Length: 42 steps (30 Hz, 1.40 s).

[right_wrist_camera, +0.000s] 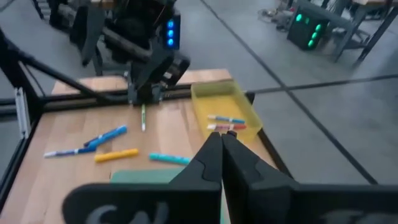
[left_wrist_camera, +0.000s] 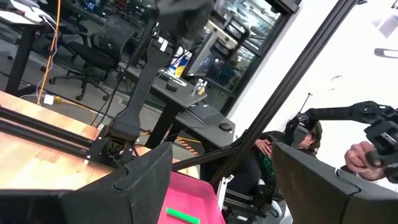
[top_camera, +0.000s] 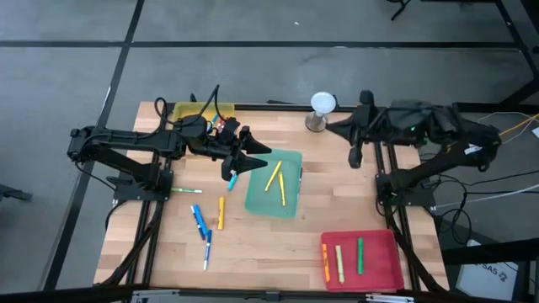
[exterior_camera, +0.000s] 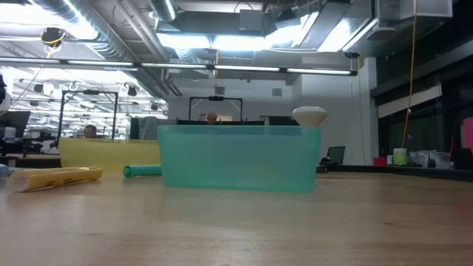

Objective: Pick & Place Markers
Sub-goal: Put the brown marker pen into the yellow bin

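- At the front of the surface (top_camera: 253, 244) the red tray (top_camera: 383, 268) already carries three markers: orange, yellow and green. None of them needs touching.
- Just behind that, left of centre, the loose markers (top_camera: 200, 220) lie scattered on the bare wood. There are two blue ones, an orange-yellow one, a white-barrelled one and, a little farther back, a thin green one. The blue and white-barrelled ones lie bunched together, but the others lie well enough apart to be taken one at a time.
- In the middle, the left gripper (top_camera: 253, 157) hangs beside the left edge of the green tray (top_camera: 290, 202). Its fingers are spread wide with nothing between them.
- The teal marker (top_camera: 232, 178) lies on the wood just beside that tray and almost under the gripper, so it looks like the one to pick.
- To do it well, tip the wrist down, since the fingers seem to point level across the room. Turn them to straddle the barrel across its width, descend at its middle, then close.
- Keep the tray-side finger clear of the tray wall, or the tray and its two yellow markers (top_camera: 276, 180) may be shoved.
- At the back left, the yellow tray (top_camera: 202, 110) sits partly under the left arm.
- At the back right, the right gripper (top_camera: 355, 156) moves with its fingers pressed together, empty.
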Each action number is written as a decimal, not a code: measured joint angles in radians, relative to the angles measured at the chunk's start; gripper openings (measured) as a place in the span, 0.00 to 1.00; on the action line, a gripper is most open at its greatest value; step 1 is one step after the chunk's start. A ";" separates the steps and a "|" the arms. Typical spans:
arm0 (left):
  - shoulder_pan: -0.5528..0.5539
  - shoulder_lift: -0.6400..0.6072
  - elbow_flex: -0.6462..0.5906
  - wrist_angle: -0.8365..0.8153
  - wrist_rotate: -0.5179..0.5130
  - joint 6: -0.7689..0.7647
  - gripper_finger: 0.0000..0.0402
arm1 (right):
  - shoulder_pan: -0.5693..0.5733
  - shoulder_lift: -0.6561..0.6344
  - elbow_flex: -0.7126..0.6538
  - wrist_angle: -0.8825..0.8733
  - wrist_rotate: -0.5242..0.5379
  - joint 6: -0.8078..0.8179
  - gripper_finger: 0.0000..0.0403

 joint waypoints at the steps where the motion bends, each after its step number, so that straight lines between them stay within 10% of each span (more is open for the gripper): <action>1: 0.000 0.000 0.000 0.001 0.000 0.000 0.66 | -0.018 -0.003 0.000 0.010 -0.012 -0.009 0.00; 20: 0.000 0.000 0.000 0.004 -0.004 -0.011 0.66 | -0.300 -0.009 -0.041 0.059 -0.313 -0.147 0.00; 42: 0.000 0.000 0.000 0.003 -0.047 -0.012 0.66 | -0.304 -0.227 -0.730 0.570 -0.530 -0.053 0.00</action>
